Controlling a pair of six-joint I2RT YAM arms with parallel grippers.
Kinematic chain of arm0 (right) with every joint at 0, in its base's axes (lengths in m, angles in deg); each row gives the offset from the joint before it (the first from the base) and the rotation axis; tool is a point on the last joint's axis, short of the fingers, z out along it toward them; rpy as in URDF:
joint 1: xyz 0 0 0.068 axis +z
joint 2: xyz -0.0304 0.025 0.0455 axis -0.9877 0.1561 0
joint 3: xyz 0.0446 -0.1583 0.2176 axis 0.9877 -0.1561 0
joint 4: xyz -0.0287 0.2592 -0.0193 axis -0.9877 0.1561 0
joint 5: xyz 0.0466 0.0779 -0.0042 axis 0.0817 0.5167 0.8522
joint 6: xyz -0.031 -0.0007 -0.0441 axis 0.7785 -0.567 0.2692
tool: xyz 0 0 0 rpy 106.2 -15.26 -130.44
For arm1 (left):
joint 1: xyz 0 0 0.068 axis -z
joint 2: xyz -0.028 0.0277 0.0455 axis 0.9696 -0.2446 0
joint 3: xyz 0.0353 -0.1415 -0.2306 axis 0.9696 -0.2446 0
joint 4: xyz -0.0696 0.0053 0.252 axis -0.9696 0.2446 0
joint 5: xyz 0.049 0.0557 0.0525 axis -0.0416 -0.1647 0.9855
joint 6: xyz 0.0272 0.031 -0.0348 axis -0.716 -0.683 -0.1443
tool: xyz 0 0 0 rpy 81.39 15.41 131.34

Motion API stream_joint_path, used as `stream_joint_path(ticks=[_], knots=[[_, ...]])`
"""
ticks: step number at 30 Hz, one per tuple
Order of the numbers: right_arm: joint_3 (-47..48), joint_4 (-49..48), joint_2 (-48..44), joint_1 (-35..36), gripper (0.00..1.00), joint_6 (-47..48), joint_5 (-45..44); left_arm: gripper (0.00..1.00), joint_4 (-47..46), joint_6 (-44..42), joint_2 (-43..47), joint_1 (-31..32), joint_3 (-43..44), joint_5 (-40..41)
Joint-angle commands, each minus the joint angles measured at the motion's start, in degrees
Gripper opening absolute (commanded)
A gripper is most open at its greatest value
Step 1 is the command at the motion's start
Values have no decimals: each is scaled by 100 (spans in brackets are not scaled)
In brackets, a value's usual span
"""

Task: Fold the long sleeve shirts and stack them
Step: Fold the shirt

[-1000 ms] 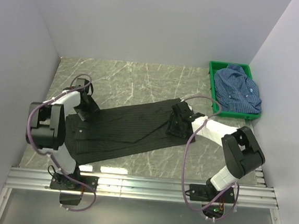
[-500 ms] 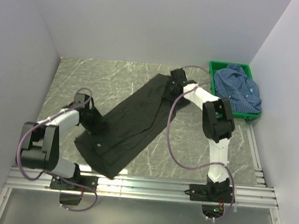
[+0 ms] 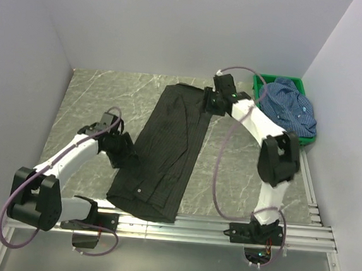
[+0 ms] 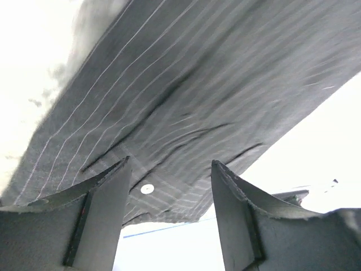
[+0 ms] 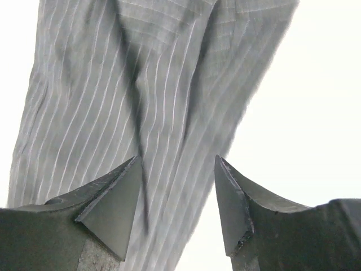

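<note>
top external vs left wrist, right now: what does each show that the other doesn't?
Top external only: the blue shirt heaped in the green crate, the right gripper at the far end of the black shirt, and that shirt's full length on the table.
Left wrist only: fine pale stripes, a white button, and the left gripper standing open.
Both: the black shirt and the left gripper at its edge.

Soft matt black cloth shirt (image 3: 167, 147) on a smooth, marble-look tabletop (image 3: 108, 97).

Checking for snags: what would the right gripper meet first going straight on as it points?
Most likely the black shirt: its striped cloth fills the view ahead of the right gripper, though how near is unclear.
</note>
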State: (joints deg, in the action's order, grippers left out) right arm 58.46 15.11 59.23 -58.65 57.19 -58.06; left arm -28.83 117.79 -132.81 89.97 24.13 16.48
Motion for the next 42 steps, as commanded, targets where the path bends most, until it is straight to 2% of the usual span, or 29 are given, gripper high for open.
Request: stream_joint_path(ticks=[1,5,9,13,15,21,28,34,36,39,42], knots=[[-888,-151,-1312,214,62,-88,25,63,405,-416,-3,20,926,670],[-2171,-344,-2035,706,61,-737,131,56,168,-619,-688,20,1578,830],[-3314,-966,-2370,1190,50,-1283,403,47,-245,-637,-1593,20,2088,979],[-3624,-1345,-2161,1419,48,-1618,562,37,-439,-584,-2716,20,2685,1023],[-3633,-1521,-2028,1419,46,-1645,553,31,-518,-505,-2965,20,2774,1032],[-3247,-1557,-1124,1411,43,-1548,501,29,-834,-84,-3335,20,2538,927],[-2571,-1118,-342,1059,42,-1189,-87,27,-1457,830,-3019,20,1492,681],[-1332,-424,344,462,42,-653,-334,31,-2433,1911,-3036,63,990,-171],[-868,-284,468,303,43,-520,-405,34,-2487,1965,-3141,90,1165,-76],[-287,-38,653,198,43,-318,-352,40,-2119,1746,-3370,81,1936,239],[-126,95,513,189,45,-221,-247,44,-1688,1429,-3388,81,2386,504]])
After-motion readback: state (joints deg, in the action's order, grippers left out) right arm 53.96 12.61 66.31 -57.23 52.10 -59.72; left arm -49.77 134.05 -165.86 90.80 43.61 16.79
